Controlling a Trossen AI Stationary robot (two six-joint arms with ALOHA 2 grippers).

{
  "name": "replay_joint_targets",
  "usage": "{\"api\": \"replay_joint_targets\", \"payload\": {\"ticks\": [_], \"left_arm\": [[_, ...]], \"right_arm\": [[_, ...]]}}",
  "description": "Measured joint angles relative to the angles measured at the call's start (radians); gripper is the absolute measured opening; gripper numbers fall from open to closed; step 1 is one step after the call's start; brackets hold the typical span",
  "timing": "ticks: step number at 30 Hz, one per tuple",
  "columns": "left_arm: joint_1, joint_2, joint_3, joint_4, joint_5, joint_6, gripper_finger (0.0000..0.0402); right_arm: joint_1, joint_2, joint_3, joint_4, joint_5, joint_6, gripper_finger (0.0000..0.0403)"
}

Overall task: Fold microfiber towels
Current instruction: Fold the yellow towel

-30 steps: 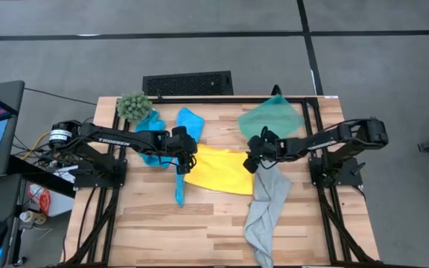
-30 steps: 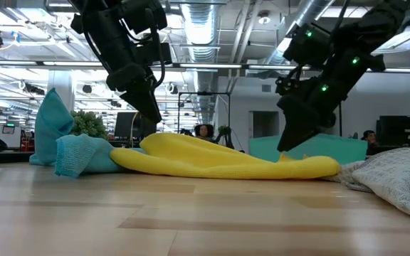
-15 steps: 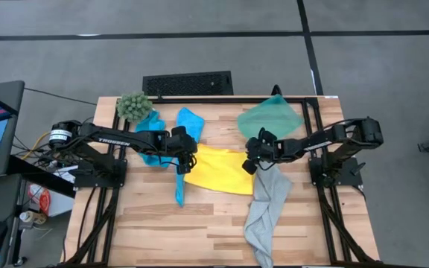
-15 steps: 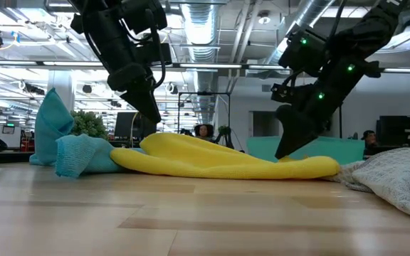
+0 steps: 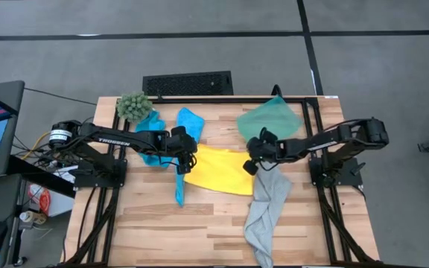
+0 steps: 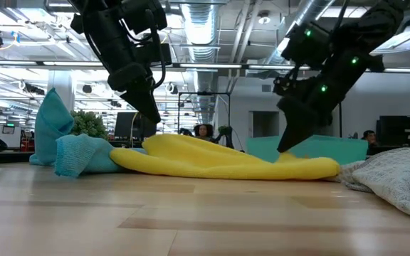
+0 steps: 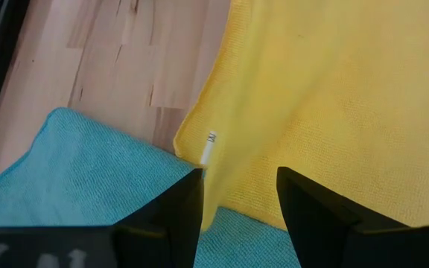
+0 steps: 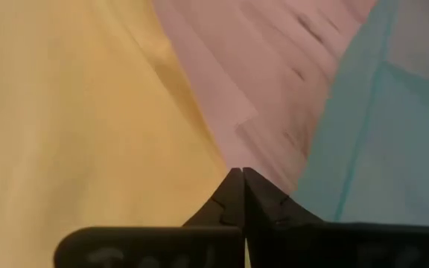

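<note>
Yellow towel (image 5: 218,170) lying mid-counter, nearer far edge. Right gripper (image 5: 249,165) jaws clenching at its right corner, grasp on cloth uncertain. Left gripper (image 5: 184,165) jaws standing released astride left edge. Risk: right pinch missing fabric, corner slipping during lift; grey towel (image 5: 267,212) snagging alongside.

L arm reaches in from frame left, left gripper (image 5: 182,158) fingers apart, angled down. R arm from frame right, right gripper (image 5: 249,165) fingers pressed together.

Front tabletop (image 5: 199,223) open — green towel, plant (image 5: 133,106) behind.
</note>
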Motion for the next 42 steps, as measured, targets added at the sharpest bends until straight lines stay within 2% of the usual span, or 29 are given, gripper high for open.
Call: {"api": "replay_joint_targets", "payload": {"ticks": [8,12,14,20,22,25,30,37,42], "left_arm": [[0.000,0.000,0.000,0.001,0.000,0.000,0.0165],[0.000,0.000,0.000,0.014,0.000,0.003,0.0165],[0.000,0.000,0.000,0.023,0.000,0.004,0.0165],[-0.004,0.000,0.000,-0.011,0.001,0.022,0.0165],[-0.009,-0.005,0.000,-0.058,0.001,0.044,0.0165],[-0.025,-0.015,0.001,-0.102,0.036,0.048,0.0165],[-0.093,-0.019,0.001,-0.095,0.135,0.049,0.0165],[-0.230,-0.017,-0.053,0.086,0.080,0.134,0.0165],[-0.299,-0.016,-0.141,0.216,0.013,0.214,0.0165]], "right_arm": [[0.041,-0.084,0.000,-0.113,0.046,0.077,0.0009],[0.067,-0.083,0.000,-0.190,0.075,0.128,0.0005],[0.074,-0.069,0.002,-0.174,0.078,0.131,0.0007],[0.074,-0.068,0.002,-0.210,0.120,0.127,0.0060],[0.075,-0.103,0.001,-0.264,0.167,0.127,0.0083],[0.089,-0.157,0.001,-0.274,0.163,0.131,0.0115],[0.231,-0.212,0.002,-0.169,0.147,0.114,0.0154],[0.478,-0.094,0.002,-0.039,0.231,0.078,0.0172],[0.556,0.053,0.002,0.069,0.269,0.077,0.0173]]}}
